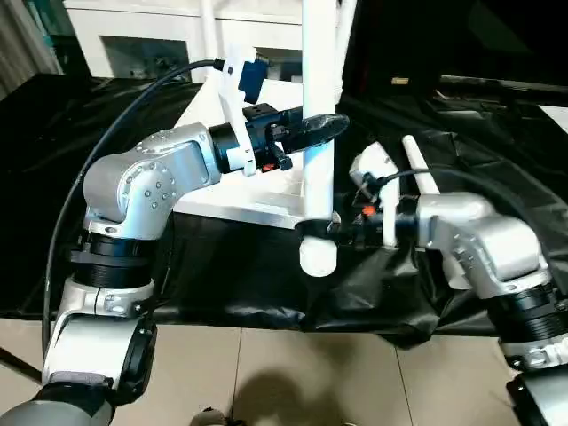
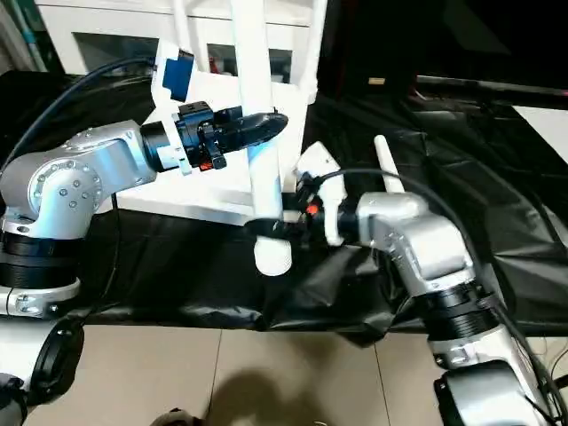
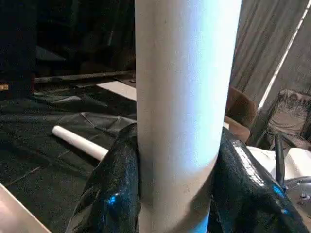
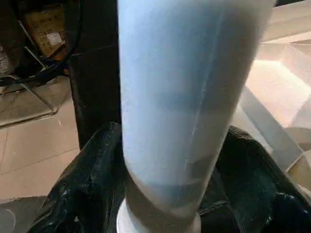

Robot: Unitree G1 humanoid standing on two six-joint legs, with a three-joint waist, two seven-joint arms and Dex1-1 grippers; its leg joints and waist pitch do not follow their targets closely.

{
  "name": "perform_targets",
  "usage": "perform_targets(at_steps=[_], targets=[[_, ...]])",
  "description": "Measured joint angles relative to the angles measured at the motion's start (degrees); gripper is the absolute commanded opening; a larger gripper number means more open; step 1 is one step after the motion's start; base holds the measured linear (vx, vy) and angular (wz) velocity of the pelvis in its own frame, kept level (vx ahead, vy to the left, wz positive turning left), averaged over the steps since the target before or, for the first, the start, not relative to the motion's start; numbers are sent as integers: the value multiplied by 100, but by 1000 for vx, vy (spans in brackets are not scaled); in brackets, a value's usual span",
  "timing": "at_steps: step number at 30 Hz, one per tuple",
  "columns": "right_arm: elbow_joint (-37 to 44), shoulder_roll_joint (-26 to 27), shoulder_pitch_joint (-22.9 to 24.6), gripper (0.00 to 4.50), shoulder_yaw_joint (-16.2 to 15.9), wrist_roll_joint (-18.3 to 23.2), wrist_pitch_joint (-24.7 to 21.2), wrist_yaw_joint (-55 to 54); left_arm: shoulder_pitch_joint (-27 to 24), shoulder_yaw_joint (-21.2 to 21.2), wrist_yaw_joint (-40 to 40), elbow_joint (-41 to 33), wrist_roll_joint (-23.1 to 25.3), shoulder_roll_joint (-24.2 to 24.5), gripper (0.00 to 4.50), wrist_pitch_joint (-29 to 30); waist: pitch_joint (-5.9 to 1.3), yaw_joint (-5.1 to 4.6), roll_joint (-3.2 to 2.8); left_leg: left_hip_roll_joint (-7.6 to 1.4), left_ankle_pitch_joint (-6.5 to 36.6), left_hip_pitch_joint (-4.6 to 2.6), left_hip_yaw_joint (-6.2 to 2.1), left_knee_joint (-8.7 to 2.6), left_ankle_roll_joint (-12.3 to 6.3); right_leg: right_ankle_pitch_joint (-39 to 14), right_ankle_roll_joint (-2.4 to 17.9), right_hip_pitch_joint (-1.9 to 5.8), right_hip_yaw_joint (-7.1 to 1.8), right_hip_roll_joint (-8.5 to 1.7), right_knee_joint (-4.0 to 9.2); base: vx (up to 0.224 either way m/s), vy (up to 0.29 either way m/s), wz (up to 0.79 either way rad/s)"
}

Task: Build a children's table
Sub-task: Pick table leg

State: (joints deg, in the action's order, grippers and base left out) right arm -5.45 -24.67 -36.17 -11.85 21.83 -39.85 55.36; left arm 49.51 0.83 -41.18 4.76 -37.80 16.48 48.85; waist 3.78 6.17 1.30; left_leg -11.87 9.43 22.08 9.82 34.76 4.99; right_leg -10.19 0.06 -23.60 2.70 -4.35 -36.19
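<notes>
1. A black sheet (image 1: pixel 222 275) covered the work table, with a white cabinet (image 1: pixel 133 35) behind it at 11 o'clock and beige floor tiles below its near edge.
2. The white tabletop (image 1: pixel 266 200) lay on the sheet at the middle of my view, and one white leg (image 1: pixel 318 106) stood upright from the socket (image 1: pixel 318 253) at its near corner.
3. My left gripper (image 1: pixel 324 126) reached in from 9 o'clock, level, and held the leg partway up; in my left wrist view its black fingers (image 3: pixel 112 194) pressed both sides of the tube, half-spread to the tube's width.
4. My right gripper (image 2: pixel 297 217) came in from 3 o'clock, lower down, just above the socket; in my right wrist view its fingers (image 4: pixel 87 194) stood on either side of the leg's foot, but I could not tell whether they gripped it or stood slightly clear.
5. The leg's long axis ran straight up, toward 12 o'clock, crosswise to both of my forearms; I judged that any push to seat it had to go straight down that axis, and my right gripper was the nearer one to the joint.
6. A second leg (image 1: pixel 422 173) lay loose on the sheet at 2 o'clock, just beyond my right forearm, its long axis pointing toward 11 o'clock.
</notes>
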Motion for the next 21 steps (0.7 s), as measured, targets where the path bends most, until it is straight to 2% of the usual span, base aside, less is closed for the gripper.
perform_targets(at_steps=[9, 10, 13, 15, 21], targets=[[0, 86, 12, 298, 1, -13, -2, -50, 48, -19, -109, 2, 16, 0, 173, -14, 0, 25, 0, 0, 0, -1, 0, 0, 0, 1, 0, 0, 0, 0, 0, 0, 0, 0], [0, 87, 12, 271, 1, -10, -6, -51, 49, -21, -111, 2, 17, 0, 173, -17, 0, 24, 0, 0, 0, -1, 0, 0, 0, 1, 0, 0, 0, 0, 0, 0, 0, 0], [-24, 97, 13, 258, 3, 4, -24, -53, 53, -21, -111, 4, 17, -4, 172, -25, 0, 24, 0, 0, 0, -1, 0, 0, 0, 1, 0, 0, 0, 0, 0, 0, 0, 0], [-30, 100, 13, 229, 4, 9, -57, -54, 55, -21, -113, 5, 29, -8, 172, -31, 0, 24, 0, 0, 0, -1, 0, 0, 0, 1, 0, 0, 0, 0, 0, 0, 0, 0], [-32, 131, 23, 188, 6, 25, -78, -58, 55, -20, -112, 11, 44, -8, 172, -42, 0, 25, 0, 0, 0, -1, 0, 0, 0, 0, 0, 0, 0, 0, 0, 0, 0, 0]])
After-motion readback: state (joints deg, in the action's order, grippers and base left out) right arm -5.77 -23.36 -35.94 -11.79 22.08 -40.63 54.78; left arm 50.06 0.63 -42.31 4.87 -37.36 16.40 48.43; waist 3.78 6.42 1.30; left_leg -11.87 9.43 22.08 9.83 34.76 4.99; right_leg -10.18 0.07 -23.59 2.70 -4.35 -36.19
